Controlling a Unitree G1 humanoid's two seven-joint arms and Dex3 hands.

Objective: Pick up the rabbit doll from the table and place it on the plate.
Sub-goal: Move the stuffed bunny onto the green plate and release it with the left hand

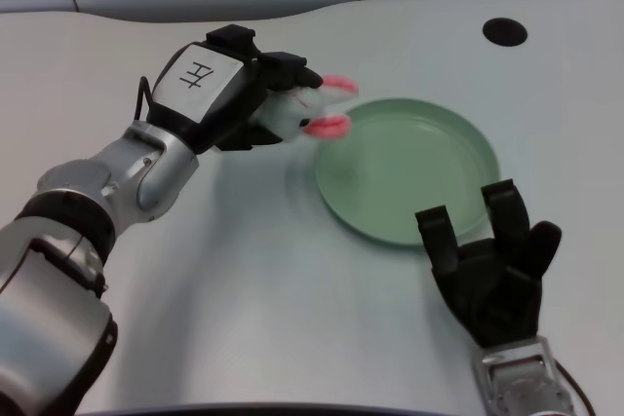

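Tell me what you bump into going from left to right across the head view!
Left hand → rabbit doll held in its fingers → green plate → right hand near the plate's right edge.

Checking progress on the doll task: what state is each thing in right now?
Left hand: grips the rabbit doll, raised near the plate's left rim.
Rabbit doll: held, pink ears pointing toward the plate, not yet on it.
Plate: green, flat on the table, nothing on it.
Right hand: holds nothing, fingers apart.
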